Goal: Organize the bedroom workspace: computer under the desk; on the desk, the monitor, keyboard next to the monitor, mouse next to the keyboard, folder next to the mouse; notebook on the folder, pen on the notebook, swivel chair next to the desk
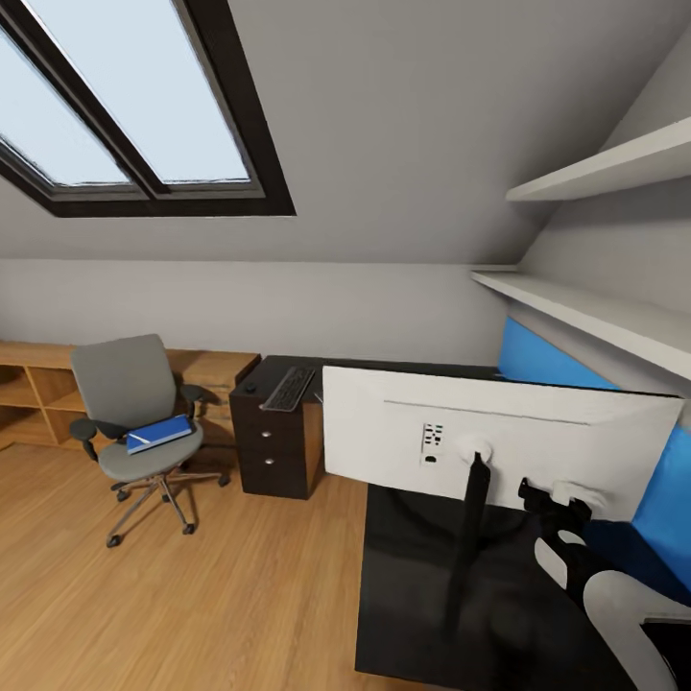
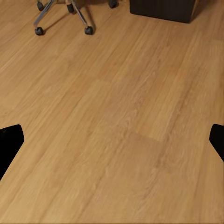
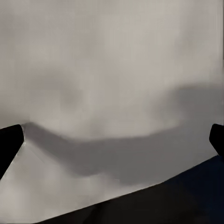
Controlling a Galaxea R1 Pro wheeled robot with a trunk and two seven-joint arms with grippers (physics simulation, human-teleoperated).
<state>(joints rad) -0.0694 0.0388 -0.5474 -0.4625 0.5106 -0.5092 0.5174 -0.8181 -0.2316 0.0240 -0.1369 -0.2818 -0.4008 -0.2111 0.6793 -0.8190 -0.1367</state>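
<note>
My right claw (image 1: 561, 499) sat against the back of the monitor (image 1: 499, 437), near its right edge; whether it gripped the panel I could not tell from the head view. In the right wrist view my fingertips (image 3: 9, 142) stood wide at the frame edges, with the pale grey panel close ahead. The monitor was white-backed, on a black stand (image 1: 467, 547), held over a dark surface (image 1: 422, 595). My left claw (image 2: 112, 140) was spread wide over the wood floor (image 2: 116, 116). The keyboard (image 1: 288, 388), dark, lay on the black desk (image 1: 278, 441) with a small black mouse (image 1: 250, 388) just beside it. The blue folder (image 1: 159, 433) lay flat on the grey chair (image 1: 134, 422), left of the desk.
</note>
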